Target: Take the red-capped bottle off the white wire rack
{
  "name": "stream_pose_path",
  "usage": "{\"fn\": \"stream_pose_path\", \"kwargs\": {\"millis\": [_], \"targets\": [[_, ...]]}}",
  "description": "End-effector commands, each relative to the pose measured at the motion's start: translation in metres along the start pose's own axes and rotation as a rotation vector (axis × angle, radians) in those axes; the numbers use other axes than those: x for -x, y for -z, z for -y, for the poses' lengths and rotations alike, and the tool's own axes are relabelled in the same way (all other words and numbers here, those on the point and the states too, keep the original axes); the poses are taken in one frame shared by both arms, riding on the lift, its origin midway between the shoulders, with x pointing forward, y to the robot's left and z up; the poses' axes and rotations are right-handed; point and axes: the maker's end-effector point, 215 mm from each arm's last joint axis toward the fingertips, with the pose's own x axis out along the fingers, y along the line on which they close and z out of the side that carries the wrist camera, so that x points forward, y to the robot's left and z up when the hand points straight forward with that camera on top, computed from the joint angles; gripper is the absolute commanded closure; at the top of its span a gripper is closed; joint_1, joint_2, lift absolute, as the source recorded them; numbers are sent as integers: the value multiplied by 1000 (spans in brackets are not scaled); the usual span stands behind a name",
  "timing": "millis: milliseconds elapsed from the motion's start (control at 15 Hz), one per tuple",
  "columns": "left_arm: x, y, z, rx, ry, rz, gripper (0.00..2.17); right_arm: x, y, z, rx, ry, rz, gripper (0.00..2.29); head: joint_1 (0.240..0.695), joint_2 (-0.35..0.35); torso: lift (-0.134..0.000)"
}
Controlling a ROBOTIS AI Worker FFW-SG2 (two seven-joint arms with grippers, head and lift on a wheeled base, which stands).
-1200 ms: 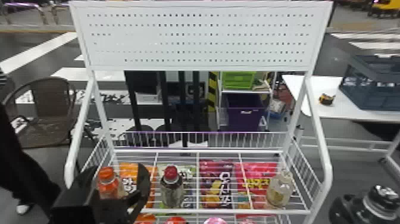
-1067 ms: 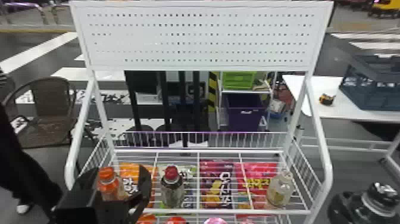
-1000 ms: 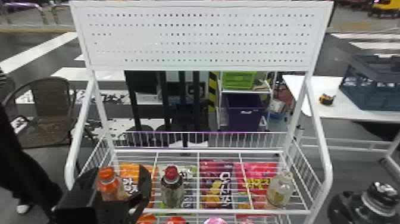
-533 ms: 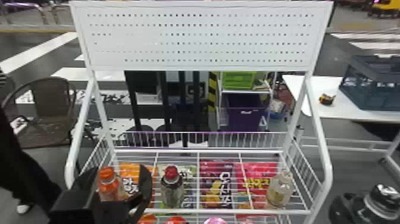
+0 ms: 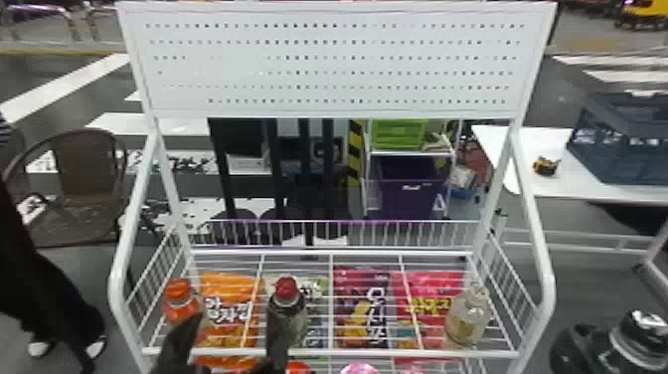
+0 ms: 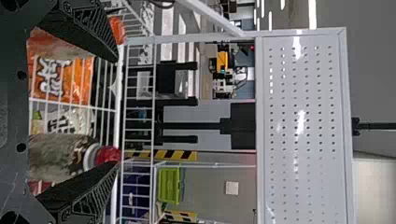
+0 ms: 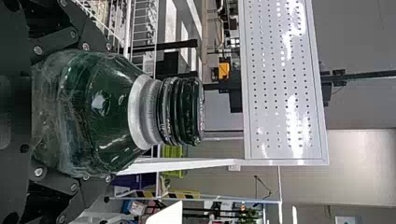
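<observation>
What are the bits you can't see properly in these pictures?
Orange-capped bottle's bottom: head view, behind the left gripper.
Green bottle's bottom: right wrist view, behind the right gripper.
Pink thing: head view, cut off by the bottom edge.
Yellow thing on the white table: head view, blurry.

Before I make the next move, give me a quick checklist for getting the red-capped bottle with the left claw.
1. Red-capped bottle standing upright on the white wire rack: ok.
2. Left claw open: ok.
3. Red-capped bottle centred between its fingers: not ok; it sits much nearer the right finger.
4. Left finger clear of the orange-capped bottle: cannot tell; it overlaps that bottle in the head view, but contact isn't clear.
5. Right claw closed around the dark green bottle: ok.
</observation>
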Motion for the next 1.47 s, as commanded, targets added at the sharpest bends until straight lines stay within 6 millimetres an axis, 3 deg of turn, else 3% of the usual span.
{"fn": "stream_pose_path", "kwargs": {"millis": [0, 267, 667, 1067, 1400], "targets": [[2, 33, 25, 46, 25, 1, 110, 1, -1, 1, 2, 2, 2, 920, 499, 0, 0], [-10, 68, 49, 84, 22, 30, 110, 3, 0, 6, 7, 11, -4, 920, 499, 0, 0], [-53, 99, 53, 57, 3, 50, 110, 2, 4, 6, 9, 13, -14, 920, 499, 0, 0], [-97, 88, 60, 80, 28, 83, 110, 4, 4, 9, 15, 17, -17, 920, 499, 0, 0], [-127, 97, 64, 56, 22, 61, 110, 10, 2, 12, 20, 23, -18, 920, 499, 0, 0]]}}
